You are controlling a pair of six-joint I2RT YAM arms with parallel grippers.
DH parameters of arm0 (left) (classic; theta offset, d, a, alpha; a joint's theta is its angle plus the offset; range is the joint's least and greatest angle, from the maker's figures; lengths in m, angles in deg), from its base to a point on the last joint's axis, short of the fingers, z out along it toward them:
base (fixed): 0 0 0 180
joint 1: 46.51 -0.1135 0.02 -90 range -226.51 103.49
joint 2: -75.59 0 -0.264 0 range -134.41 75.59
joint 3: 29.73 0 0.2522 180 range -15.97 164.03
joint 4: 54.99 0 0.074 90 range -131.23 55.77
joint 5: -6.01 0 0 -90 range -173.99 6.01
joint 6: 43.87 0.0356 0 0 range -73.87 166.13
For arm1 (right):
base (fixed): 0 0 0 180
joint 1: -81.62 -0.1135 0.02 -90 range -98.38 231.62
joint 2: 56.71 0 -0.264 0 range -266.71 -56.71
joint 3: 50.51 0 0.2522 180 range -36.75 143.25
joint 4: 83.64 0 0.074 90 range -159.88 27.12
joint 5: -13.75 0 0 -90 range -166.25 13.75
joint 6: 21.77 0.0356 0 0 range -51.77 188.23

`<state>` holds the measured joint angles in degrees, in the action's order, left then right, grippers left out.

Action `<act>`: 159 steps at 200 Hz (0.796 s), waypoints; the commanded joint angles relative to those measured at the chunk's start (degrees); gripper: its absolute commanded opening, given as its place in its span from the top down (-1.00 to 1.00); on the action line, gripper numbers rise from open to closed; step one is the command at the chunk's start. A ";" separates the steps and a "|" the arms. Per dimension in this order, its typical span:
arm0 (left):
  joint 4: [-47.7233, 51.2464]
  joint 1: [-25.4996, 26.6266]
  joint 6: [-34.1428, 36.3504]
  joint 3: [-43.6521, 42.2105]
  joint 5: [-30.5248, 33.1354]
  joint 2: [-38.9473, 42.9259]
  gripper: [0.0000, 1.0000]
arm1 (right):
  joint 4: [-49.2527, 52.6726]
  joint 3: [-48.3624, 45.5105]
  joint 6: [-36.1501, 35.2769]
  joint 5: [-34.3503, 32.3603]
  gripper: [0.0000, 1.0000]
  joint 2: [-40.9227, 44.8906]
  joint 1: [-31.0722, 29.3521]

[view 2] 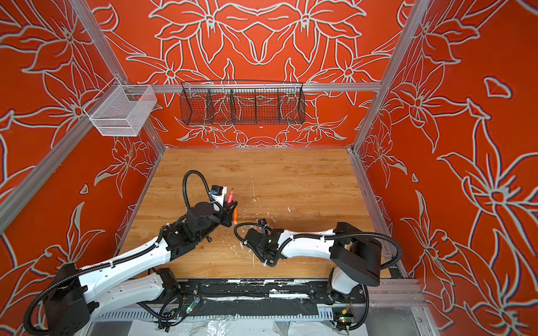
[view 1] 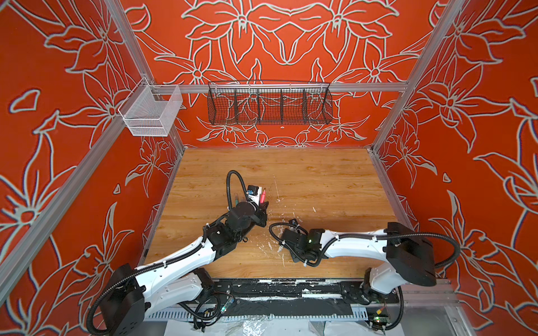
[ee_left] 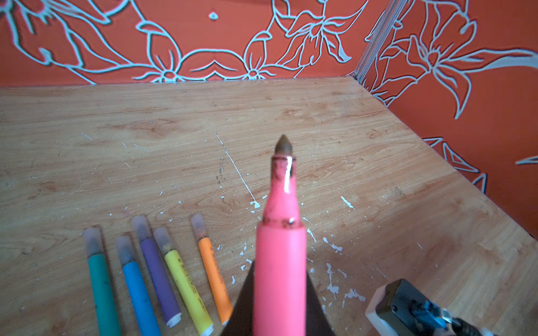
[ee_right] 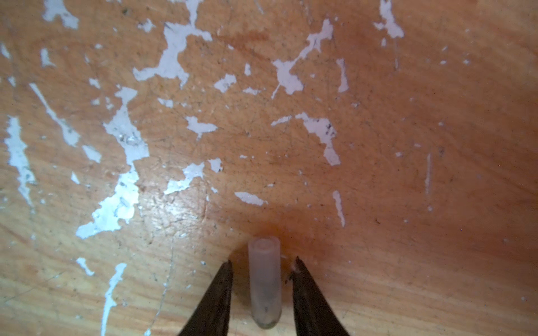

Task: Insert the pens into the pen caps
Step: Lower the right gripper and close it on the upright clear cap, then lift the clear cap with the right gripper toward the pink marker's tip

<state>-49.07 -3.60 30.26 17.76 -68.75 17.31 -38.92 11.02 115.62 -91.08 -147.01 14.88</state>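
In both top views the pink pen [view 1: 263, 195] stands tip-up over the worktop's [view 1: 320, 180] middle, presented for capping. In the left wrist view the left fingers [ee_left: 240, 308] pinch its barrel, beside five capped pens [ee_left: 160, 279]. In the right wrist view the right fingers [ee_right: 215, 299], spread, straddle the loose pen cap [ee_right: 264, 279] without touching it, apparently to grasp it.

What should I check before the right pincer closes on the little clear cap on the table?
1. The right pincer straddles the small translucent plastic cap: ok.
2. Cap gripped: not ok, gaps show on both sides.
3. The left pincer clamps the pink marker pen: ok.
4. Pink pen's tip bare: ok.
5. Which cap end is open: cannot tell.
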 commanded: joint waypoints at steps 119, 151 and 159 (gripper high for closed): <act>-1.22 -0.03 -0.29 -0.82 -1.52 1.05 1.00 | -4.67 -6.93 1.68 1.56 0.70 0.50 2.04; -1.39 -0.03 0.06 -1.06 -2.83 1.24 1.00 | -4.76 -7.82 2.61 1.18 0.80 3.97 2.87; -2.09 -0.03 0.42 -1.39 -4.08 1.24 1.00 | -4.68 -7.48 2.47 1.20 0.82 5.31 3.23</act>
<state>-49.09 -3.60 30.23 17.55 -70.32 17.73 -47.68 5.51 116.76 -90.73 -143.36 17.00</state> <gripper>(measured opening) 0.151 0.166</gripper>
